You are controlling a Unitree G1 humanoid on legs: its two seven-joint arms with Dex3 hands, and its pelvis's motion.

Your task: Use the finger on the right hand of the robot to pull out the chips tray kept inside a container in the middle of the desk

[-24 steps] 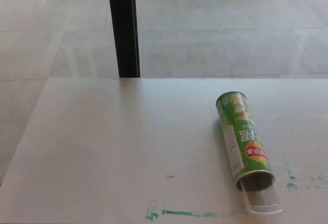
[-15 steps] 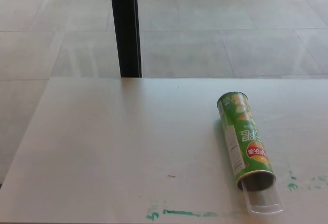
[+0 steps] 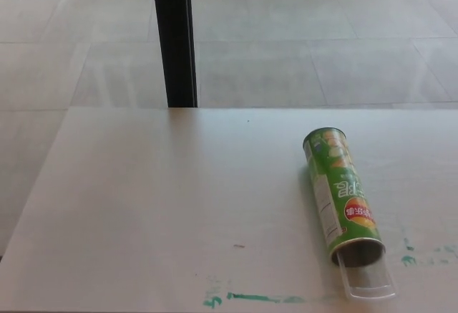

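Pale floor tiles and a black post [image 3: 173,37] lie beyond the white desk [image 3: 164,198]. Nothing on the desk has moved since the earlier frames. On the desk's right side lies the green chips container [image 3: 339,195], open mouth nearest, with the clear tray [image 3: 368,278] sticking partly out. Neither robot hand shows, so finger state and relation to the tray cannot be told.

Pale, off-white desk [image 3: 164,198], pretty much bare. A green chips can [image 3: 340,195] lies on its side toward the right, closed end pointing away, open mouth facing the near edge. A clear plastic tray [image 3: 368,281] sticks partway out of that mouth, resting flat on the top. Green paint smears (or marker, can't tell) [image 3: 250,298] streak the near edge, and a few more dots [image 3: 408,258] sit right of the can.
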